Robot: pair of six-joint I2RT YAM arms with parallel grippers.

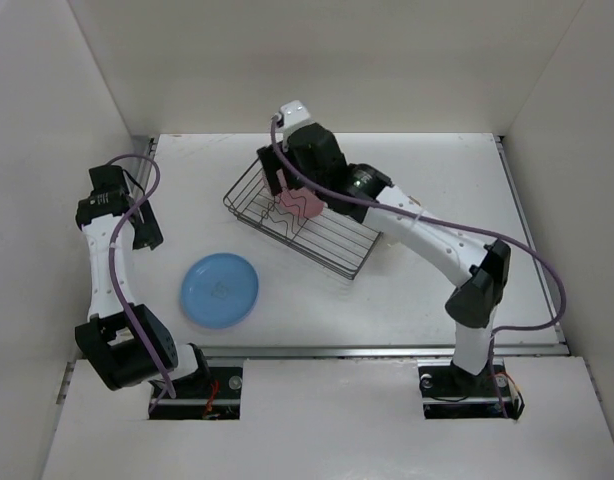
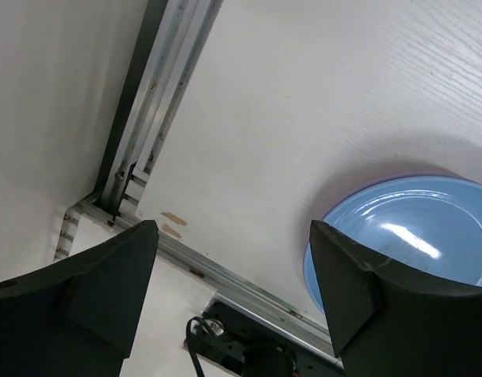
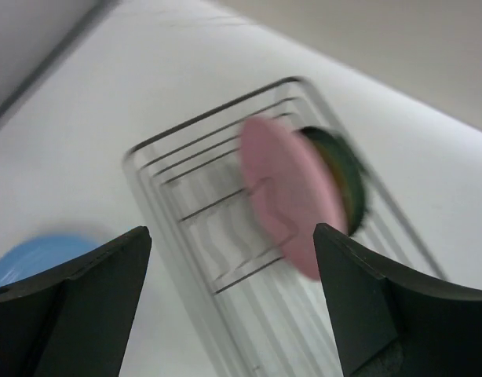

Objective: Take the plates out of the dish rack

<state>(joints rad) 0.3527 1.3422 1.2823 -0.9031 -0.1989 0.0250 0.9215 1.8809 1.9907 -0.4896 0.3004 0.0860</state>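
Right now I am hovering my right claw (image 3: 231,230) over the dish rack (image 3: 186,200), which is sitting in the upper middle of the top view. Its two fingers are standing wide apart with nothing between them. In the right wrist view the pink plate (image 3: 292,196) is standing on edge in the rack's wire slots, just right of centre. A dark teal plate (image 3: 349,177) is sitting close behind it, but the picture is blurred, so I cannot tell whether the two are touching. The blue plate (image 1: 219,290) is lying flat on the table (image 1: 437,170) at the lower left of the top view, out of the rack. My left claw (image 2: 233,224) is hanging above the table near it, fingers likewise spread and empty.

I am judging the pink plate to be stiff, fairly light and smooth-faced, so likely slippery, and possibly breakable if dropped. The best hold looks to be its upper rim, one finger on each face and reaching well past the edge. Lifting it straight up along its slot should keep the lower edge from catching a wire, dragging the light rack or tipping the teal plate.
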